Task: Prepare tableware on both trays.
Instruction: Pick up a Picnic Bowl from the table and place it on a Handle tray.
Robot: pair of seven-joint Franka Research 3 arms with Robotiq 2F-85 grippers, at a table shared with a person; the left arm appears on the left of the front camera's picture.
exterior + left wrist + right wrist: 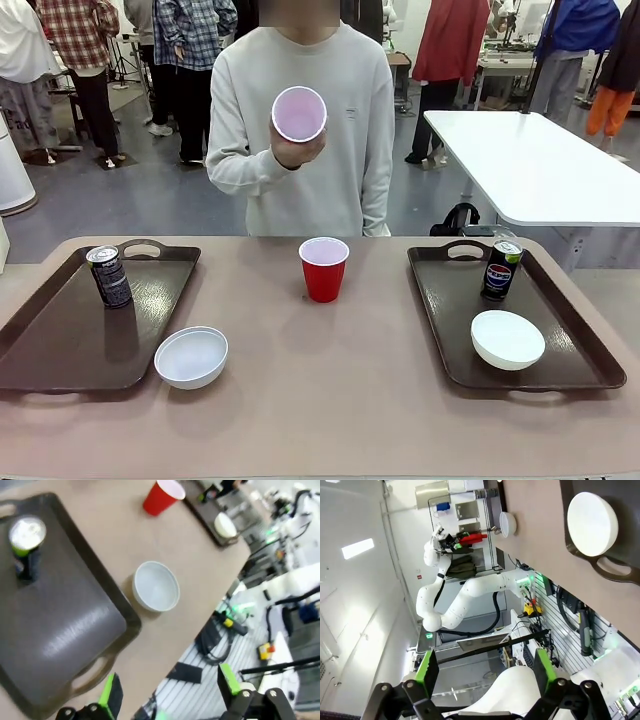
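Note:
Across the table a person's hand holds one red cup (299, 113) up, its white inside facing me. The other red cup (324, 268) (162, 496) stands upright at the table's middle. The black-green can (109, 276) (27, 545) stands on the left tray (60, 340) (65, 625). One white bowl (191, 356) (156, 586) (508, 524) sits on the table just off that tray's right rim. On the right tray (450, 300) (615, 572) are the Pepsi can (500, 269) and the second bowl (507, 339) (592, 524). My left gripper (169, 690) hangs open above the table's near edge. My right gripper (486, 672) is open, off the table.
A white table (540, 165) stands behind at the right, with several people farther back. The left arm (470, 595) shows white in the right wrist view. A red cup and a white bowl stand between the trays.

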